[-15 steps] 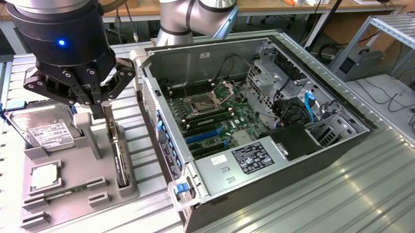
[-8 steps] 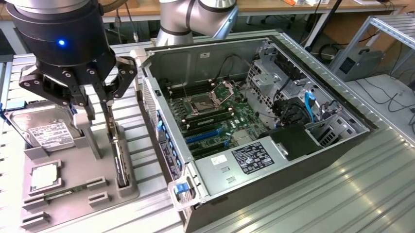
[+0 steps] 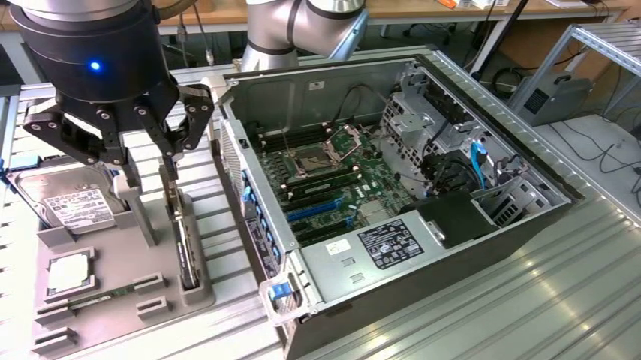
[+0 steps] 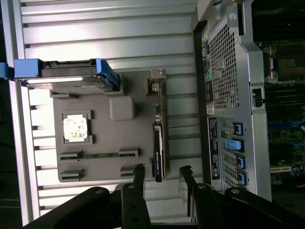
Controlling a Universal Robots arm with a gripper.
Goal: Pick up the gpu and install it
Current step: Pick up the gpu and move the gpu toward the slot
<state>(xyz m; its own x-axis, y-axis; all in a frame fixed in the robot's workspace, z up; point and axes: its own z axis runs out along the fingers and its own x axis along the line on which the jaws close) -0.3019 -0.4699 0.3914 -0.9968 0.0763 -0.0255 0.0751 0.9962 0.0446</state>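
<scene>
A: Where was the gpu (image 3: 185, 244)?
B: On edge in a slot of the grey holder (image 3: 120, 259), on the side nearest the open computer case (image 3: 300, 82).
A: And the tool (image 4: 162, 171)?
B: Hung just above one end of the card. Fingers (image 4: 139, 174) spread wide, one to each side of it, gripping nothing.
A: Anything else noted?
B: Hard drive (image 3: 62, 201) stood in the same holder. Holder and case sat on the ribbed counter (image 3: 561, 300).
</scene>
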